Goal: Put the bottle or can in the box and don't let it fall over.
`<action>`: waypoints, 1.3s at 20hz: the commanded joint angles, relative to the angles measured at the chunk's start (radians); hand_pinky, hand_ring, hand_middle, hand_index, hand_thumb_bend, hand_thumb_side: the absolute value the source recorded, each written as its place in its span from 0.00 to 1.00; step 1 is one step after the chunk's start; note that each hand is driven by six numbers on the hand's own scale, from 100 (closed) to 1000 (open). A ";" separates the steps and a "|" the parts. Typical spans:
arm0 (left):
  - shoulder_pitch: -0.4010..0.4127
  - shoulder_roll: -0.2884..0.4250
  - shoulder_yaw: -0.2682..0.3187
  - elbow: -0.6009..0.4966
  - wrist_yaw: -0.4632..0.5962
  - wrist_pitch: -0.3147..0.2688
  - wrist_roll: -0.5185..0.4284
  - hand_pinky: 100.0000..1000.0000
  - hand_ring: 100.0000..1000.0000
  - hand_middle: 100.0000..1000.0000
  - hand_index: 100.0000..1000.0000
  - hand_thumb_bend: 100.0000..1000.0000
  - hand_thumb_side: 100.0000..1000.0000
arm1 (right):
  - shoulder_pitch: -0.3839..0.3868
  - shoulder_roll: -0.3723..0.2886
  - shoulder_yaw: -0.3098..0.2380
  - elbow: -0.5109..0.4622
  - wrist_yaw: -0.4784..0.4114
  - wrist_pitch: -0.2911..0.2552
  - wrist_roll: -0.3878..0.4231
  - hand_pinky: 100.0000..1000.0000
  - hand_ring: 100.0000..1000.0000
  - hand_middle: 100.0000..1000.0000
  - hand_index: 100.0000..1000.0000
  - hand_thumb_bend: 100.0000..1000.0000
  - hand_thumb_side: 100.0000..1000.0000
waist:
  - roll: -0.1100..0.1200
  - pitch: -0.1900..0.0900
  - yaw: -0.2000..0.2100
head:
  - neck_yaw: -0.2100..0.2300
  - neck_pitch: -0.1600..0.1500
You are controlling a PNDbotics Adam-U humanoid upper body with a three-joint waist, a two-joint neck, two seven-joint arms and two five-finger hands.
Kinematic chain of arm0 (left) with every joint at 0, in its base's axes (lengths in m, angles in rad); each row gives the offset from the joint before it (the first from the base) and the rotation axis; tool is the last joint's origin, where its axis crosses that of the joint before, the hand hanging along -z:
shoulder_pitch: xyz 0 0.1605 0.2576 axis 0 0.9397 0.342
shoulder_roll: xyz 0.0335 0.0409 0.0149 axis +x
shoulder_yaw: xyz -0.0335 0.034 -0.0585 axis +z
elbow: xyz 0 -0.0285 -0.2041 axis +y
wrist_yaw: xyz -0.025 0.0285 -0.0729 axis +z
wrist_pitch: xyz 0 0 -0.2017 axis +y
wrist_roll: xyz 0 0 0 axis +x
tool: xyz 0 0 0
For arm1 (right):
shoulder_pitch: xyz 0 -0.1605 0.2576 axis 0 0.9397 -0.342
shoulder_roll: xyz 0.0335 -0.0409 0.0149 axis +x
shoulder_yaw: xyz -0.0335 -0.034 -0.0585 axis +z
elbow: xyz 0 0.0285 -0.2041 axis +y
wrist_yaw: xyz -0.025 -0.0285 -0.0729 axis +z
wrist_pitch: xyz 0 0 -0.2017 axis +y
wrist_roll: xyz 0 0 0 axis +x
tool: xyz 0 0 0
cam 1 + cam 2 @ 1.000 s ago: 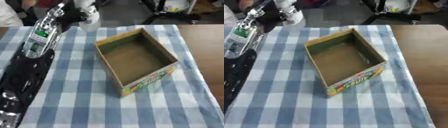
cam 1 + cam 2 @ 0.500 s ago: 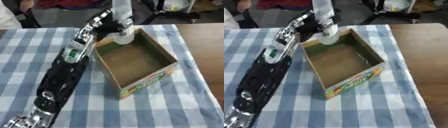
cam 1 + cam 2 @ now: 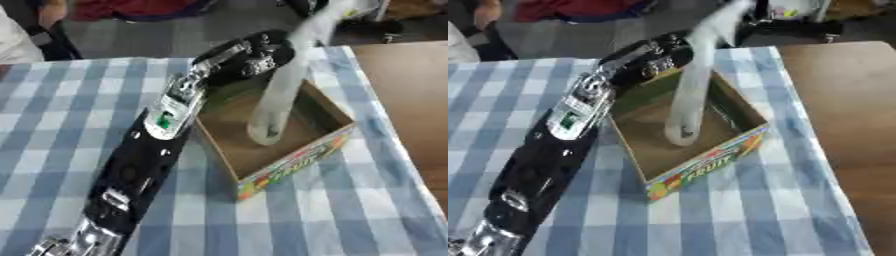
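Note:
A pale, see-through bottle (image 3: 278, 95) leans steeply, its base down inside the open cardboard box (image 3: 293, 162) and its top pointing up and to the right. The picture of it is smeared. The box stands on the checked cloth and has a colourful printed front wall (image 3: 702, 170). My left arm runs from the lower left up to the box's far left corner. There my left hand (image 3: 255, 56) is open, just left of the bottle's upper half. I cannot see whether the base rests on the box floor. My right hand shows in neither view.
A blue and white checked cloth (image 3: 52, 125) covers the table. Bare brown tabletop (image 3: 411, 95) lies to the right of the box. Dark chairs and seated people line the far edge.
My left arm has swung right from the far left corner, carrying the bottle over the box's rim; the bottle's base is now low inside the box. The view has also shifted.

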 commanded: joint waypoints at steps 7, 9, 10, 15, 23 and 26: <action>0.032 0.065 0.034 -0.066 0.035 -0.006 0.030 1.00 0.86 0.95 1.00 0.02 0.77 | 0.026 -0.038 -0.024 -0.022 0.001 -0.007 -0.019 0.82 0.97 1.00 1.00 0.00 0.67 | -0.007 -0.034 0.035 | -0.037 0.010; 0.051 0.092 0.045 -0.113 0.079 0.022 0.045 1.00 0.85 0.95 1.00 0.00 0.80 | 0.034 -0.040 -0.028 -0.023 0.001 -0.009 -0.024 0.82 0.97 1.00 1.00 0.00 0.67 | -0.010 -0.040 0.047 | -0.048 0.016; 0.063 0.108 0.052 -0.139 0.107 0.036 0.053 1.00 0.85 0.94 1.00 0.00 0.79 | 0.039 -0.041 -0.030 -0.023 0.002 -0.011 -0.026 0.82 0.97 1.00 1.00 0.00 0.67 | -0.012 -0.044 0.051 | -0.053 0.018; 0.131 0.220 0.082 -0.264 0.228 0.074 0.101 1.00 0.85 0.95 1.00 0.00 0.75 | 0.071 -0.053 -0.042 -0.029 0.002 -0.026 -0.042 0.82 0.96 1.00 1.00 0.00 0.65 | -0.025 -0.066 0.080 | -0.078 0.037; 0.346 0.431 0.143 -0.429 0.386 -0.004 0.198 1.00 0.85 0.97 1.00 0.00 0.74 | 0.115 -0.079 -0.050 -0.042 0.000 -0.062 -0.058 0.82 0.96 1.00 1.00 0.00 0.62 | -0.051 -0.092 0.137 | -0.111 0.067; 0.452 0.476 0.178 -0.496 0.424 -0.040 0.253 1.00 0.85 0.97 1.00 0.00 0.74 | 0.125 -0.081 -0.053 -0.048 0.003 -0.080 -0.064 0.82 0.96 1.00 1.00 0.00 0.61 | -0.063 -0.095 0.156 | -0.114 0.077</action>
